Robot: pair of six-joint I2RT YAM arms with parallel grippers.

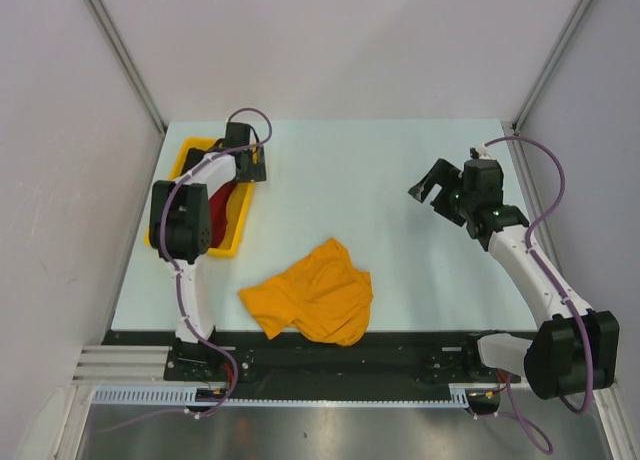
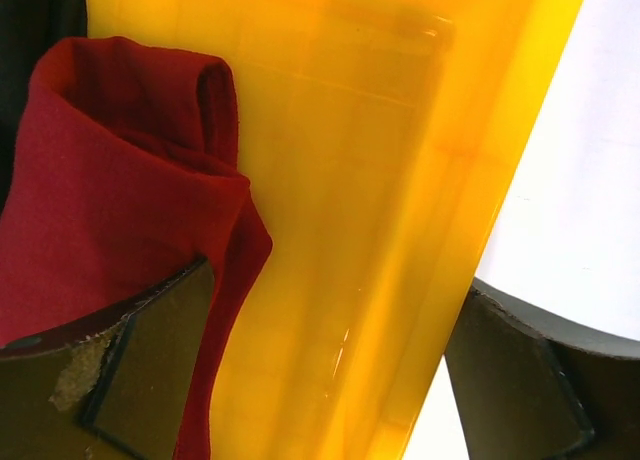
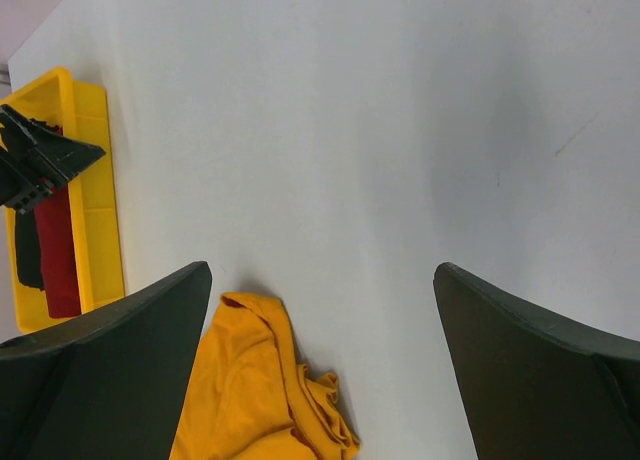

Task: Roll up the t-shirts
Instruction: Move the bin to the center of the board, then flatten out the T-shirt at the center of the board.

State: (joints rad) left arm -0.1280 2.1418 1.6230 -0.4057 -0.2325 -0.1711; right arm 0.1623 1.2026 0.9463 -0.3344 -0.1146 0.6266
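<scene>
While the left tool (image 2: 330, 380) hangs spread over the red roll (image 2: 110, 210), the orange shirt (image 1: 312, 292) ahead of the spread right tool (image 3: 320, 365) likely needs flattening.

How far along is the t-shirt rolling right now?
Done: a dark red rolled cloth shirt and a black one beside it lie in the yellow plastic tray. In hand: nothing; both arms' jaws stand open and empty. Left: the mustard-orange cloth t-shirt lies crumpled, unrolled, on the white table.
</scene>
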